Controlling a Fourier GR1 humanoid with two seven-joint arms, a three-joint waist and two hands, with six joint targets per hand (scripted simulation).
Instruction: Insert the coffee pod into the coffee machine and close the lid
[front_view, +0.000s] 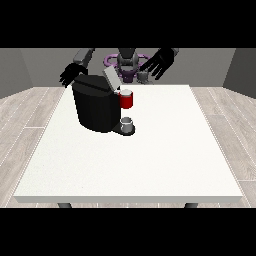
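- Grey: a small grey thing (144, 76) sits near the table's far edge, just beside the hand at the view's right (161, 62); cannot tell whether it is the pod.
- Black coffee machine (95, 102) stands left of centre on the white table (150, 165), lid (111, 78) tilted up.
- Red thing at the machine (126, 100) above a grey cup (127, 123) on the tray.
- Hand at the view's right: raised, fingers spread apart, holding nothing.
- Hand at the view's left (71, 74): behind the machine's top, fingers apart.

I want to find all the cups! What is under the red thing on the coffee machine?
Under the red thing at the machine a small grey cup stands on the coffee machine base. What is inside the cup cannot be seen.
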